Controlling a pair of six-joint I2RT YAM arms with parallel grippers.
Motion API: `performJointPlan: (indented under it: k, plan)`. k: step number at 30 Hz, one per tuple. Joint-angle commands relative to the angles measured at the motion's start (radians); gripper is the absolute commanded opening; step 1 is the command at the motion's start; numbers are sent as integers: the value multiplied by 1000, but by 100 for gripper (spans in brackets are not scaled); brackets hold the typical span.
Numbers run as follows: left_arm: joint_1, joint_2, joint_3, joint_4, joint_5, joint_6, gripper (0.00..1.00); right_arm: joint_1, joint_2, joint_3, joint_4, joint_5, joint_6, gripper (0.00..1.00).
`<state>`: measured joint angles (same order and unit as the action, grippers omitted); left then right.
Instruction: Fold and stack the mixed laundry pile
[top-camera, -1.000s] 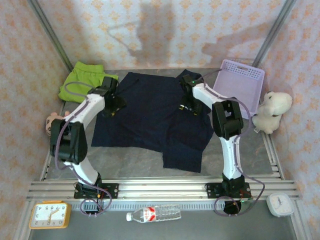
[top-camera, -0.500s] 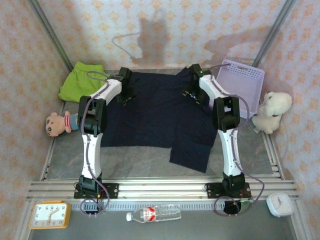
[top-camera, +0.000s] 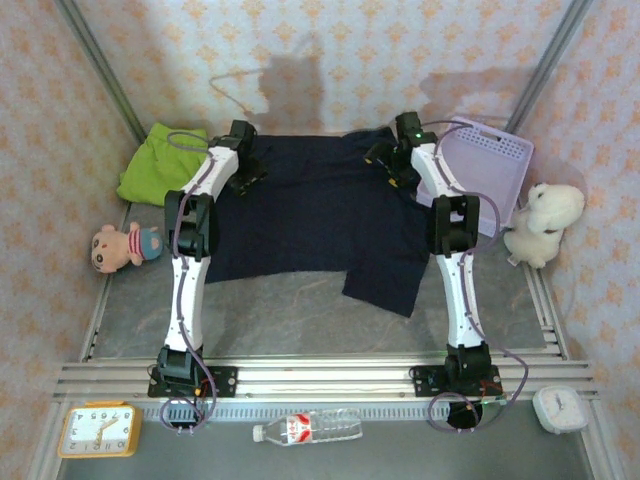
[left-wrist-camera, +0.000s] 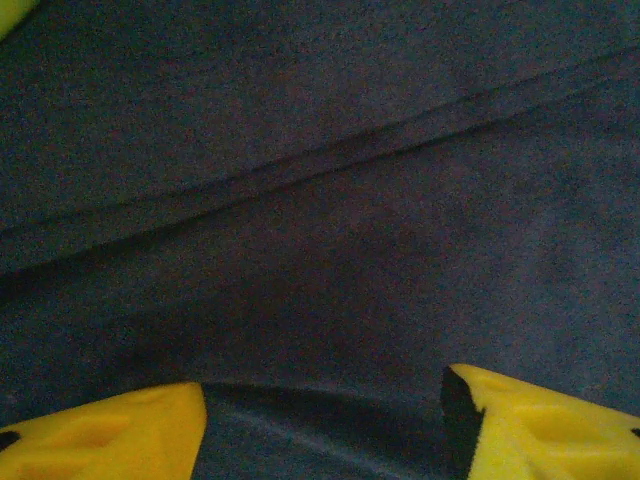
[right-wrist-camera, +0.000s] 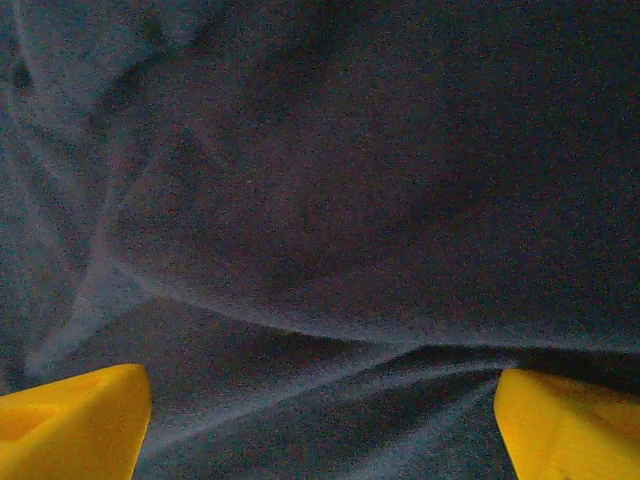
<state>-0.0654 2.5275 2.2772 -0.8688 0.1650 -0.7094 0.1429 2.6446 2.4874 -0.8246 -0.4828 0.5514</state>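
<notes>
Left claw (top-camera: 243, 172): at the far left part of the navy garment (top-camera: 310, 215), low over the cloth. In the left wrist view the claw (left-wrist-camera: 322, 400) is spread, its two yellow fingers (left-wrist-camera: 110, 435) set well apart, with navy fabric filling the gap between them. It pinches nothing that I can make out.
Right claw (top-camera: 386, 160): over the far right part of the same garment, just beside the lavender basket (top-camera: 485, 165). In the right wrist view the claw (right-wrist-camera: 322, 400) is spread wider still, one yellow finger (right-wrist-camera: 70, 425) at each lower corner and rumpled navy cloth (right-wrist-camera: 330, 230) between.
Contact: both claws sit close against the fabric; whether the fingertips press on it cannot be told.
Navy garment: laid out across the middle and far side of the grey worktop (top-camera: 270, 310), one leg reaching toward the near right.
Lime-green garment (top-camera: 160, 165): bunched at the far left corner, just beside the navy one.
</notes>
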Motion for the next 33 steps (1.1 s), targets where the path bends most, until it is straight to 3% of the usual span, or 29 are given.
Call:
performJointPlan:
  k: [1, 7, 18, 23, 28, 33]
  plan:
    - [10, 22, 73, -106, 37, 74, 70, -2, 2, -18, 2, -33, -21, 89]
    - [0, -141, 7, -101, 116, 140, 99, 18, -215, -182, -27, 12, -95, 89]
    - [-11, -577, -594, 70, 157, 130, 100, 112, -768, -866, -5, 160, -156, 89]
    - [-10, -711, -831, 71, 140, 130, 100, 172, -1011, -1217, 10, 181, -89, 87]
    - [-5, -812, -1011, 91, 88, 106, 100, 252, -1174, -1495, 44, 188, -19, 84]
    - [26, -879, -1112, 96, 55, 76, 100, 282, -1236, -1646, 44, 192, 28, 76]
